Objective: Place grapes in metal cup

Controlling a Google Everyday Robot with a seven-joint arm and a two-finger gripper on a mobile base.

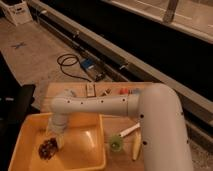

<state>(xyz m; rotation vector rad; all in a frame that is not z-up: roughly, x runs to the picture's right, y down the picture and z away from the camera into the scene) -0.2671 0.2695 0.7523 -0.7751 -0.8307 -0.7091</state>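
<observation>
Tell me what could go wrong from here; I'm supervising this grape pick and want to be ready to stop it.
1. The gripper hangs inside the yellow tray, just beside the grapes rather than over them. Its open jaws may catch only the bunch's edge and drop it.
2. No metal cup shows in this view. The green cup beside the tray could be mistaken for it.

A shallow yellow plastic tray (80, 148) sits on the wooden counter (56, 90). Just right of it stand a small green cup (116, 143), a white stick (129, 131) and a pale yellow elongated piece (136, 146). On the floor beyond lie a coiled black cable (67, 62) and a blue box (89, 66).
</observation>
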